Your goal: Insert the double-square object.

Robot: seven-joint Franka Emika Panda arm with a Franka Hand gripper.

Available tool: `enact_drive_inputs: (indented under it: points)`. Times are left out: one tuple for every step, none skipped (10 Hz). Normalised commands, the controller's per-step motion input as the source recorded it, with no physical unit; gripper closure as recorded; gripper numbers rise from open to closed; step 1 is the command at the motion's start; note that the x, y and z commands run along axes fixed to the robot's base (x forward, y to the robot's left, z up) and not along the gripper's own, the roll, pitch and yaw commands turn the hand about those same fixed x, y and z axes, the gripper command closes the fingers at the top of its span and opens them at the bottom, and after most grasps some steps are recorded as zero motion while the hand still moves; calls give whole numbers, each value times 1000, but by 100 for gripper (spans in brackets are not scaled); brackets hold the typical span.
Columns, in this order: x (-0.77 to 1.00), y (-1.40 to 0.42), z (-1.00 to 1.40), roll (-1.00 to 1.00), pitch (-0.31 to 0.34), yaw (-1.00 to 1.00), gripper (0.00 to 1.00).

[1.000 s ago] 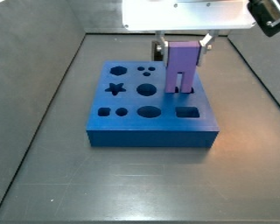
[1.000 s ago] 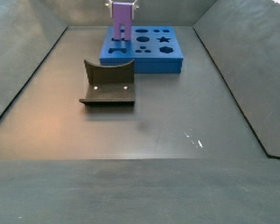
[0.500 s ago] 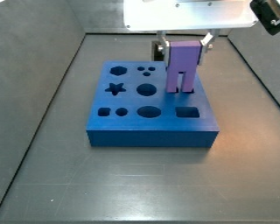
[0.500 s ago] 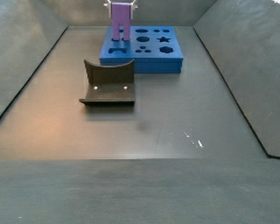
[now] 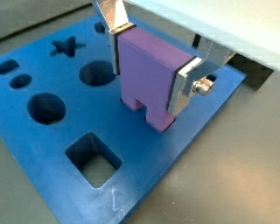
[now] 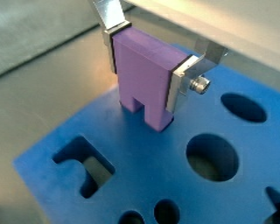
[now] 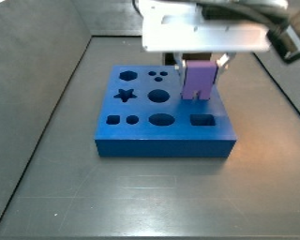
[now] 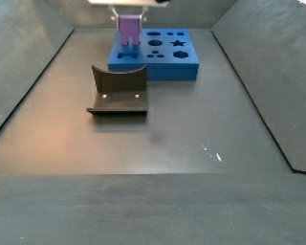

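The double-square object [image 5: 146, 77] is a tall purple block with two square prongs at its lower end. My gripper [image 5: 149, 54] is shut on its upper part, one silver finger [image 5: 185, 83] on each side. It stands upright over the blue board [image 5: 49, 136], near the board's edge, with its prong tips down in the board's holes. I cannot tell how deep the prongs sit. It shows in both wrist views [image 6: 146, 80] and in both side views [image 7: 201, 82] [image 8: 127, 38]. The gripper [image 7: 201, 73] hangs low over the board [image 7: 153, 136].
The board has several shaped holes: a square one [image 5: 95, 160], round ones [image 6: 210, 157] and a star [image 7: 123, 95]. The dark fixture [image 8: 118, 91] stands on the grey floor in front of the board [image 8: 168, 65]. Grey walls enclose the floor.
The gripper has come down with the purple block. The block's prongs are now lower, partly in the board's holes. The board has shifted slightly; the fixture has not moved.
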Motion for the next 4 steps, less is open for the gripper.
enact_drive_inputs:
  points:
    - [-43, 0, -474, 134, 0, 0, 100]
    - [-206, 0, -389, 186, -4, 20, 100]
    - [-23, 11, 0, 0, 0, 0, 100]
    - [0, 0, 0, 0, 0, 0, 100]
